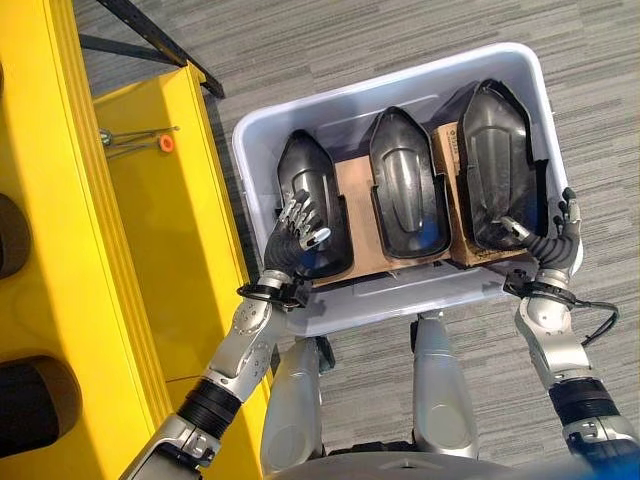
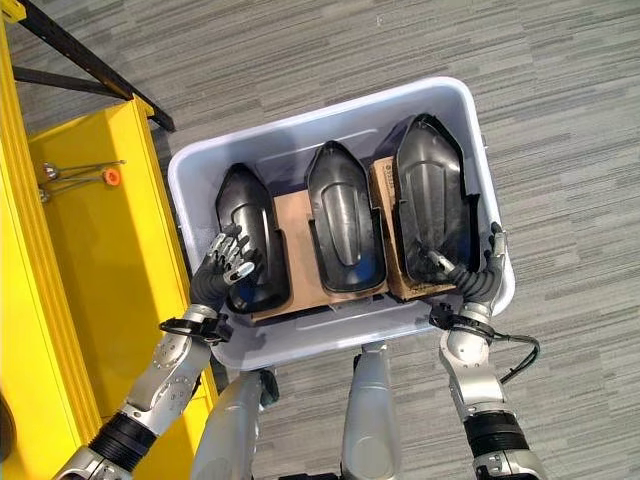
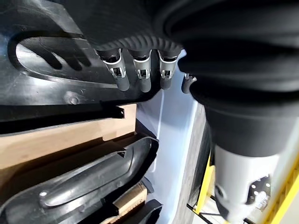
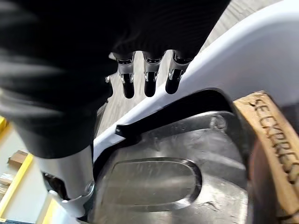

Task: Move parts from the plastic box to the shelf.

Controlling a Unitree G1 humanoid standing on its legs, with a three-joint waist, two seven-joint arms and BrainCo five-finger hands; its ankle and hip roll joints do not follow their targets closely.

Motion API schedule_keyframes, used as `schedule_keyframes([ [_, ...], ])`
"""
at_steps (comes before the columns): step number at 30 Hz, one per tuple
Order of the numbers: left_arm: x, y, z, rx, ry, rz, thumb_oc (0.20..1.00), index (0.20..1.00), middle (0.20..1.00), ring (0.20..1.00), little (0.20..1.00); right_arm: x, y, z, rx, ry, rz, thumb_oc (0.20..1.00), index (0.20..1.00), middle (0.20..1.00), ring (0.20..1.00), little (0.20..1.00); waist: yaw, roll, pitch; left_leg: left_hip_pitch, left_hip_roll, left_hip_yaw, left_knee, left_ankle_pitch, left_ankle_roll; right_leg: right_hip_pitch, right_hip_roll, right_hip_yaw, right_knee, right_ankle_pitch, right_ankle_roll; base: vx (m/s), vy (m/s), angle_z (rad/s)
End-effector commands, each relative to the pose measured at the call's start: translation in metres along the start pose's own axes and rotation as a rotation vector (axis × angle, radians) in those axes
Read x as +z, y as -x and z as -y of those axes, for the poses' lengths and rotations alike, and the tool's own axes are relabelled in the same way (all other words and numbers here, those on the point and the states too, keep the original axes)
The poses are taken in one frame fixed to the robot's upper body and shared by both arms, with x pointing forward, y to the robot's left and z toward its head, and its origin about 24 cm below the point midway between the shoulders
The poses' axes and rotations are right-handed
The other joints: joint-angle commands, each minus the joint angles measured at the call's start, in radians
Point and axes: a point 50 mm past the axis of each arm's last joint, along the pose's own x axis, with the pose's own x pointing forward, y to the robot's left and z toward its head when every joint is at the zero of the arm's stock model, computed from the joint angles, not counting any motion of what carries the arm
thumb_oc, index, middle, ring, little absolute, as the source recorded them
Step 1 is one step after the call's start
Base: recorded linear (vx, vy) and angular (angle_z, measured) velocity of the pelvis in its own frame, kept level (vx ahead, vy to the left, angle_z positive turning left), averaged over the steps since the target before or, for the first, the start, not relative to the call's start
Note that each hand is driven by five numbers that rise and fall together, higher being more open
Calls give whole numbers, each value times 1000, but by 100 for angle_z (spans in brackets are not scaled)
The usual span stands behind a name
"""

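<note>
Three black moulded parts stood side by side in the plastic box (image 1: pixel 260 140), which sat on the grey carpet (image 1: pixel 420 40) just beside the yellow shelf (image 1: pixel 160 230). We logged the left part (image 1: pixel 305 190), the middle part (image 1: pixel 405 185) and the right part (image 1: pixel 500 160), each with its pointed end away from the robot, and brown cardboard (image 1: pixel 358 215) showing between and beneath them. The left hand (image 1: pixel 298 232) lay on the near end of the left part, inside the box by its left wall; we recorded its fingers (image 3: pixel 142 79) as open and straight over the part in the left wrist view, not a clasp on that part. The right hand (image 2: pixel 478 270) was at the box's near right corner, its thumb (image 2: pixel 437 262) reaching inward onto the near end of the right part, while its fingers (image 4: pixel 149 79) hung outside the box's white rim in the right wrist view, so the rim and the part's edge lay between thumb and fingers. That hand was open and not pinching anything. On the shelf we noted a small orange-tipped item (image 1: pixel 166 143) on a thin wire.
</note>
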Motion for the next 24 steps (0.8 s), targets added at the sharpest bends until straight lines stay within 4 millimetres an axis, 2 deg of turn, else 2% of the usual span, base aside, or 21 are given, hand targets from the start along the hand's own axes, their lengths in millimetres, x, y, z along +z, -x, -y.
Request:
schedule_keyframes([
  [1,17,2,-5,5,16,91,1000,1000,1000,1000,1000,6,-8,23,-113,-31,46,1000,1000,1000,1000,1000,15,-4,-66,-36,65,-45,145,-86,-38,-83,-21,-17,192,-71,5,5,-16,-4],
  [7,18,4,-6,9,17,96,1000,1000,1000,1000,1000,2,-7,27,-131,-26,32,1000,1000,1000,1000,1000,16,0,-66,-52,68,-48,148,-85,-41,-101,-22,-20,201,-74,5,-1,-4,-2],
  [12,20,3,-4,3,31,104,1000,1000,1000,1000,1000,-3,-9,18,-100,-26,3,1000,1000,1000,1000,1000,21,7,-61,-74,69,-50,155,-81,-42,-120,-22,-27,212,-75,1,0,0,0],
  [24,22,2,-2,-3,39,111,1000,1000,1000,1000,1000,3,-17,14,-99,-15,25,1000,1000,1000,1000,1000,32,17,-57,-102,67,-59,160,-77,-42,-141,-21,-34,224,-81,-4,0,0,0],
])
